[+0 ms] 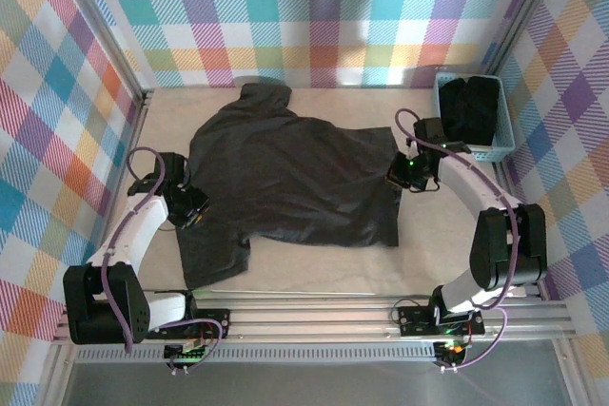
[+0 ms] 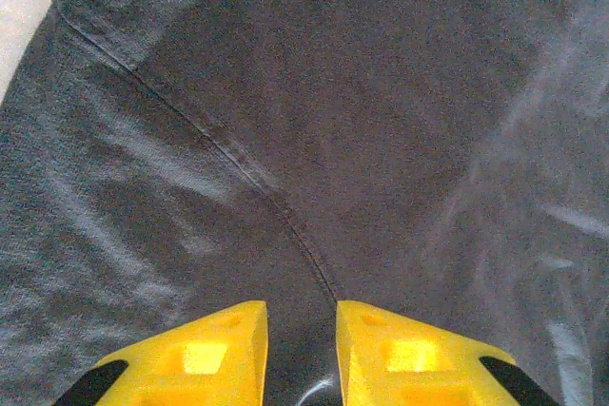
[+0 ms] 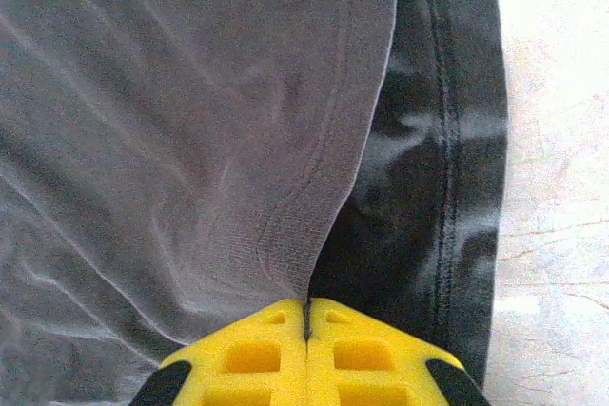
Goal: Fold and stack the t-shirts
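A dark shirt [image 1: 295, 178] was spread flat across the middle of the tabletop [image 1: 314, 268]. It was turned sideways, with one sleeve toward the far wall and the other trailing toward the near left.

The left gripper [image 1: 187, 208] was set over the shirt's left edge, beside the near sleeve. In its wrist view the left gripper [image 2: 302, 344] was seen narrowly parted with nothing clamped. A sleeve seam [image 2: 219, 154] ran down toward the gap, so the placement was judged a lining-up for a pinch there.

The right gripper [image 1: 407, 175] was held at the shirt's right edge. In its wrist view the right gripper [image 3: 306, 325] was pressed closed on a fold of the upper layer. That layer was raised off the darker stitched hem [image 3: 447, 187] beneath, probably so the edge could be carried across for a fold.

A blue basket [image 1: 487, 151] with dark cloth inside was kept in the far right corner, near the right gripper.
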You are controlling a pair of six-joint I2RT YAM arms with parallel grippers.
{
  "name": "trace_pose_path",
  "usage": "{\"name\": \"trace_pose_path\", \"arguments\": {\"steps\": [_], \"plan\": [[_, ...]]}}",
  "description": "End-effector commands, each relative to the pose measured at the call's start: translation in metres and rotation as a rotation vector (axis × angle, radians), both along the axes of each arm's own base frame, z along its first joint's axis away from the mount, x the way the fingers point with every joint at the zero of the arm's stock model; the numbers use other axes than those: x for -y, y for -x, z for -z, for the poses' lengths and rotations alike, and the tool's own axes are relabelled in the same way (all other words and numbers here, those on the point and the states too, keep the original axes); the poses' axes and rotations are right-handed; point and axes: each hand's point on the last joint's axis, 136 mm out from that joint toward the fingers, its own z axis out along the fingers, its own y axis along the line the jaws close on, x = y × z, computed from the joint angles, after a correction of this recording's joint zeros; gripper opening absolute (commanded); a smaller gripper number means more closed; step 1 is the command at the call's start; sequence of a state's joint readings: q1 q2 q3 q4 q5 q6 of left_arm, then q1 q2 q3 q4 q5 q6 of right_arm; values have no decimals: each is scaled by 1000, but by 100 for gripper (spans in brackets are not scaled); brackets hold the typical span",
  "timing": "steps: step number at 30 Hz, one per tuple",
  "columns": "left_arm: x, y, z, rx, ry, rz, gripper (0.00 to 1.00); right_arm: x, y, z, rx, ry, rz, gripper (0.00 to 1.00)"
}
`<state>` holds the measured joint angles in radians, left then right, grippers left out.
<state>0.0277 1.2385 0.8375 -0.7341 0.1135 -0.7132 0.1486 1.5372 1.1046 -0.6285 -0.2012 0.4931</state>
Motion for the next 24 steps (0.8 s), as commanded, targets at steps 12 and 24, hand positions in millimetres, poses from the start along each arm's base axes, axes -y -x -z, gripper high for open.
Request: {"name": "trace_pose_path", "arguments": {"steps": [12, 24], "plan": [[-1, 1, -7, 0, -11, 16, 26, 4, -15, 2, -72, 12, 28, 0], [-6, 2, 1, -29, -26, 19, 27, 32, -8, 38, -148, 62, 71, 0]]}}
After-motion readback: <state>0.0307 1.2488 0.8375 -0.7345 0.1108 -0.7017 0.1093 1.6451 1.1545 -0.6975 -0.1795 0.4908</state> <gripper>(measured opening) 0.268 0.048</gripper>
